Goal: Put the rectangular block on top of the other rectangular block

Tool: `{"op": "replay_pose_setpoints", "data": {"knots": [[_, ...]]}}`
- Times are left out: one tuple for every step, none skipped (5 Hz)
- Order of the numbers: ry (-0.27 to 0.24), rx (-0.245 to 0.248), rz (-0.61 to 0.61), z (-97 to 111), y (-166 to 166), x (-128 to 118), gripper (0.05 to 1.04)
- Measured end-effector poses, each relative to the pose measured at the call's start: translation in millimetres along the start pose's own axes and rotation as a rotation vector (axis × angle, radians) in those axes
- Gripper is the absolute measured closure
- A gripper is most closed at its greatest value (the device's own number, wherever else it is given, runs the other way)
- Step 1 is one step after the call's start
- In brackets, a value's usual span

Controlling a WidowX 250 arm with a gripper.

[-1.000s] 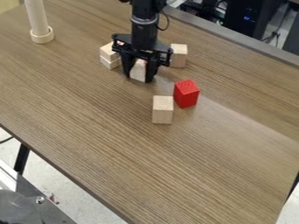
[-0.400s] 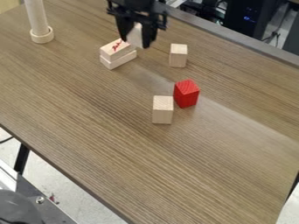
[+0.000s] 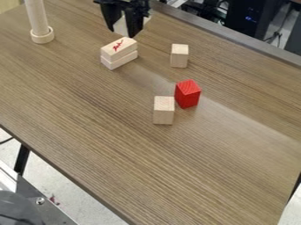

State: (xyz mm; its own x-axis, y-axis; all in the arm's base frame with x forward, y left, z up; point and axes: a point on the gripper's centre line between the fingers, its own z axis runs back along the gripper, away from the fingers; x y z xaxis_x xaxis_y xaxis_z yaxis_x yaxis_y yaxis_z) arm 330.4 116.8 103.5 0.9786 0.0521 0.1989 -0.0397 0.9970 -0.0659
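The desk [image 3: 88, 110] looks like wood or wood-grain laminate, finely streaked, with a soft sheen towards its right edge. The stacked blocks [image 3: 119, 49] look like smooth, matt wood; the red block [image 3: 188, 93] has faint grain on top. The gripper [image 3: 122, 33] looks like matt plastic, the post [image 3: 38, 17] smooth plastic.

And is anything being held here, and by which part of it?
Yes: the gripper holds a pale block between its fingers, apparently by opposite sides; how far up those sides cannot be told.

Matte black pincer [image 3: 122, 33]; two tapering fingers [image 3: 135, 24].
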Motion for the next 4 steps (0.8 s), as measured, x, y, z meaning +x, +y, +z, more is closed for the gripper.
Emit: {"op": "replay_pose_setpoints", "data": {"knots": [[0.009,-0.018,-0.101,1,8,-5,0.518],[0.031,0.003,-0.19,-9,14,-7,0.518],[0.04,0.137,-0.337,-15,17,1,0.518],[0.042,0.189,-0.393,-24,12,5,0.518]]}}
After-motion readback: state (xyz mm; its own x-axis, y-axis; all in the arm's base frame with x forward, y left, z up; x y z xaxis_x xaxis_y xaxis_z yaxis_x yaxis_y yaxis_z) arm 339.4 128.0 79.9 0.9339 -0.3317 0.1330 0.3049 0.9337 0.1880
